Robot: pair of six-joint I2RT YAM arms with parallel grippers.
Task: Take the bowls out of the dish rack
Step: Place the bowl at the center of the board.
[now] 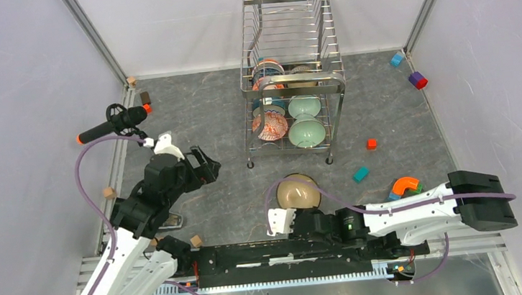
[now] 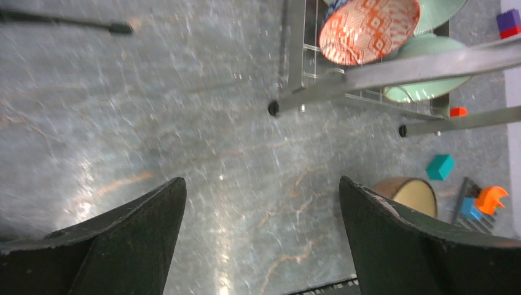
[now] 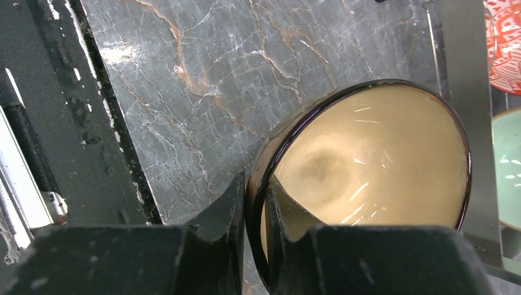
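So the right claw (image 3: 255,209) is pinching the tan bowl (image 3: 368,160) by its rim, one finger inside, one outside, with the dish rack (image 1: 291,43) just beyond it. I'd ease the bowl flat onto the tabletop (image 3: 203,61) before letting go. The left claw (image 2: 261,181) is spread wide, holding nothing.

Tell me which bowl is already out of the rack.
The tan, dark-rimmed bowl, its rim pinched by the right gripper, in front of the dish rack; the others sit inside it.
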